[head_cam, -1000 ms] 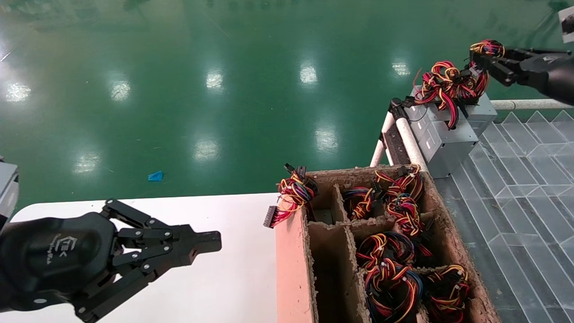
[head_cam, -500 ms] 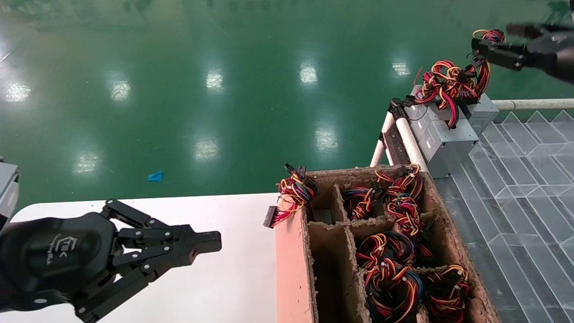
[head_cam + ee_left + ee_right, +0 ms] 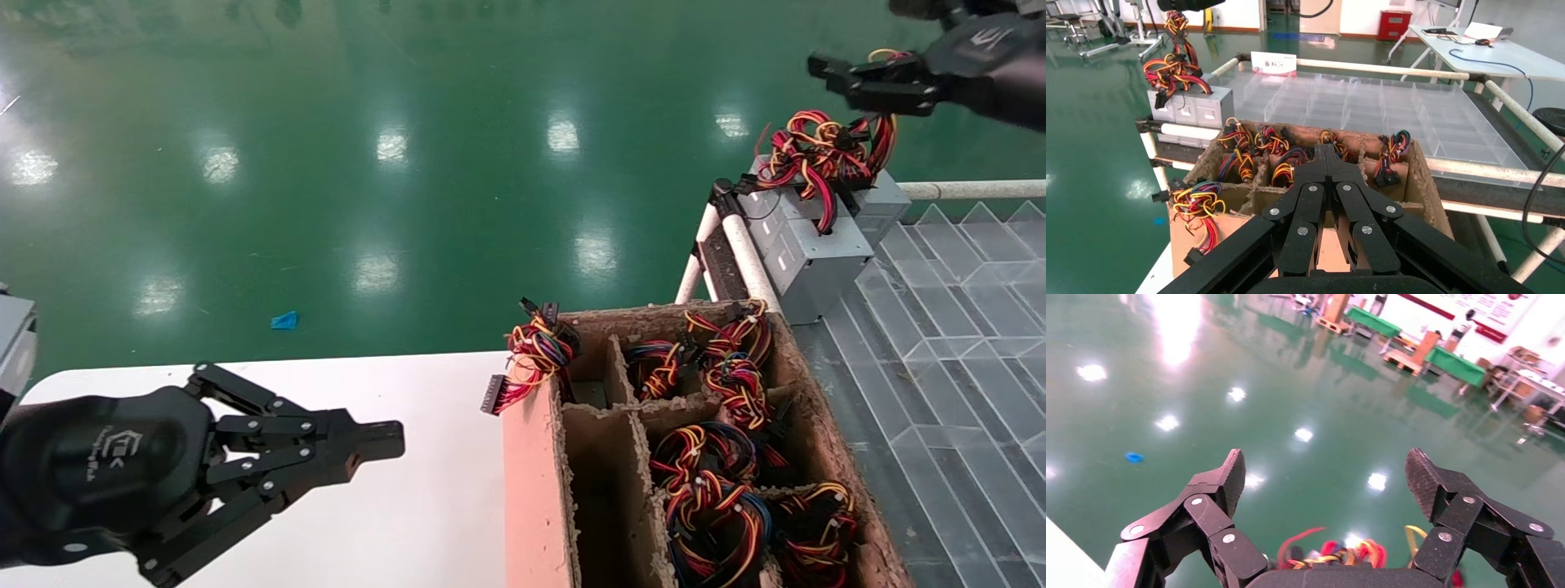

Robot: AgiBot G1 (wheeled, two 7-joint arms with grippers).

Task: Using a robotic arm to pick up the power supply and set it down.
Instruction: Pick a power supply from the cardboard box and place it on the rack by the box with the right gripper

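The grey power supply (image 3: 809, 249) rests on the corner of the clear divider tray (image 3: 956, 327), its red, yellow and black wire bundle (image 3: 817, 151) piled on top. It also shows in the left wrist view, power supply (image 3: 1190, 109). My right gripper (image 3: 854, 41) hovers open just above the wires and holds nothing. In its own view the right gripper (image 3: 1326, 474) frames bare green floor, with the wires (image 3: 1340, 554) below its palm. My left gripper (image 3: 384, 437) is parked shut over the white table (image 3: 441, 523), left gripper (image 3: 1326, 150).
A brown cardboard box (image 3: 531, 465) with compartments holds several wire bundles. One wire bundle (image 3: 531, 355) hangs over its far corner. White pipe rails (image 3: 739, 245) edge the tray. A blue scrap (image 3: 283, 320) lies on the green floor.
My right gripper was shut on the wire bundle. It has opened, let go of the wires, and risen up and to the left. The left arm has not moved.
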